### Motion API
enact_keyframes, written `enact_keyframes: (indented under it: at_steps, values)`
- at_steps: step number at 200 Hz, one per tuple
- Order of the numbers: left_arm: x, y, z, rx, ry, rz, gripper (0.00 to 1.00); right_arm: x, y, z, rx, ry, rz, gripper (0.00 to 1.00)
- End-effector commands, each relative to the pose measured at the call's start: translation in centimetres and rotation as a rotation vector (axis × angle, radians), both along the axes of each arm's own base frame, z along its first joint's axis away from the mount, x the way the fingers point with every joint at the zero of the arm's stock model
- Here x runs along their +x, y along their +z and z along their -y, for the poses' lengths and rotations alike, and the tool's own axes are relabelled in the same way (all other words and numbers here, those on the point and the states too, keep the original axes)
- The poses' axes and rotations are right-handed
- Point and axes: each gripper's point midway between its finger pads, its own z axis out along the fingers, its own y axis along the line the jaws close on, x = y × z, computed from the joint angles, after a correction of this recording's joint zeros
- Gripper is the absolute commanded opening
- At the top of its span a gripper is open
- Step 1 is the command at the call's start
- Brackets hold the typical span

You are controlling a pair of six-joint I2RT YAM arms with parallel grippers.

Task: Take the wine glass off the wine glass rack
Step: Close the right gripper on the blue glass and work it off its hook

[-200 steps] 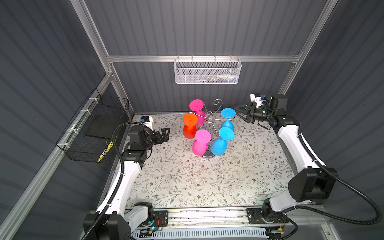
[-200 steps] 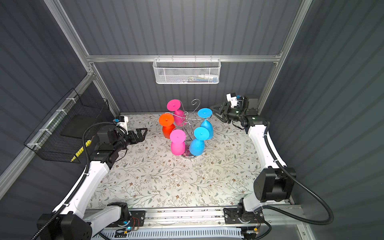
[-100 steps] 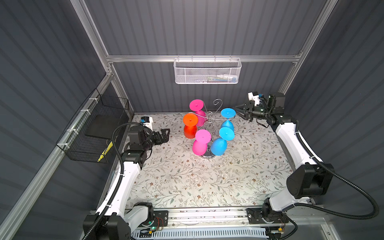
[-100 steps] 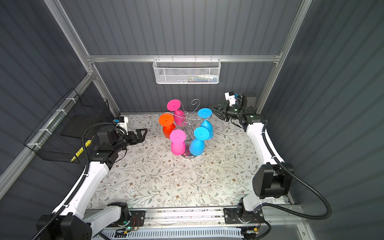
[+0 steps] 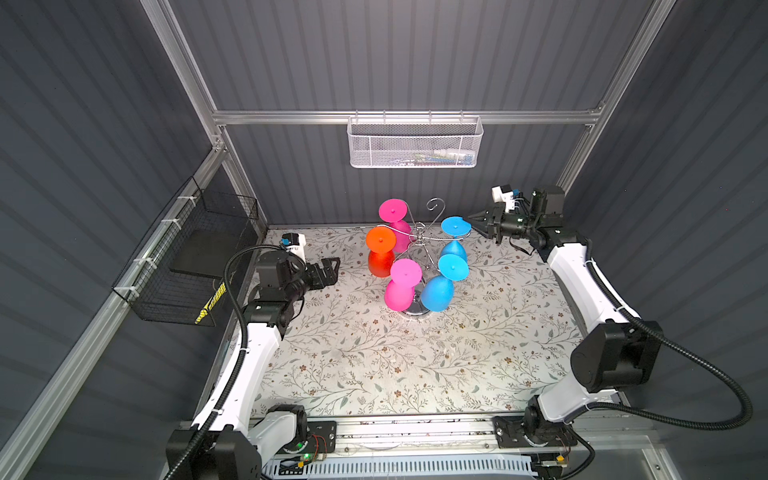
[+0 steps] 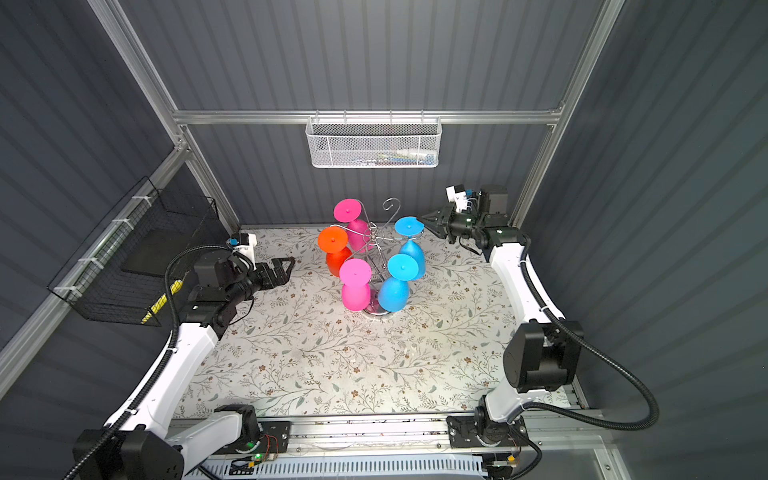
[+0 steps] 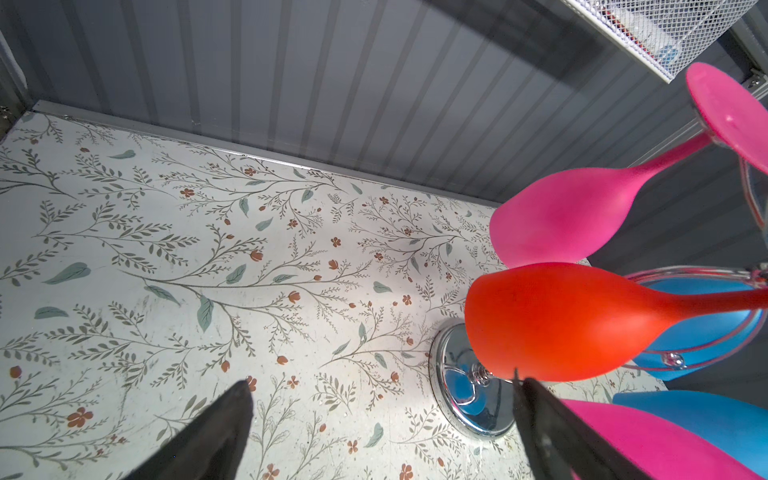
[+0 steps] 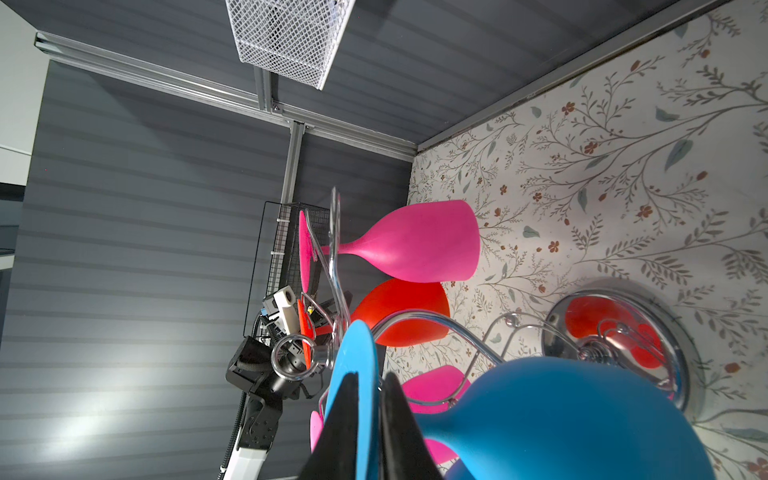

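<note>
The chrome wine glass rack [image 5: 420, 237] [image 6: 371, 237] stands mid-table, toward the back, with several coloured glasses hanging bowl-down. My right gripper [image 5: 471, 219] [image 6: 422, 219] [image 8: 371, 380] is shut on the round foot of the far blue wine glass [image 5: 455, 227] [image 6: 409, 227] [image 8: 355, 353], which still hangs on its arm. Its blue bowl [image 8: 561, 415] fills the lower right of the right wrist view. My left gripper [image 5: 332, 266] [image 6: 286, 264] [image 7: 381, 382] is wide open and empty, left of the orange glass [image 5: 380, 240] [image 7: 561, 324] and apart from it.
Two pink glasses [image 5: 392, 210] [image 5: 405, 272] and a second blue glass [image 5: 453, 267] hang on the rack. Its mirror base [image 7: 465, 409] rests on the floral table. A white mesh basket [image 5: 415, 145] hangs on the back wall, a black wire basket [image 5: 195, 257] on the left.
My right gripper has moved in a little toward the rack and its jaws have shut on the blue glass's foot. The left arm has not moved.
</note>
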Motion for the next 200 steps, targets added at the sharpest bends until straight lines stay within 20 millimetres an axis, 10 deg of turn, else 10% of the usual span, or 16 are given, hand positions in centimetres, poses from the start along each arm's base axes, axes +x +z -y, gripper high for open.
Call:
enact_keyframes:
  at_steps: [1, 200]
  values:
    - [-0.2, 0.5, 0.3, -0.002, -0.02, -0.002, 1.0, -0.1, 1.1, -0.4, 0.008, 0.022, 0.033, 0.12]
    - [-1.1, 0.8, -0.1, -0.005, 0.001, -0.001, 1.0, -1.5, 4.7, 0.4, 0.106, -0.006, 0.054, 0.0]
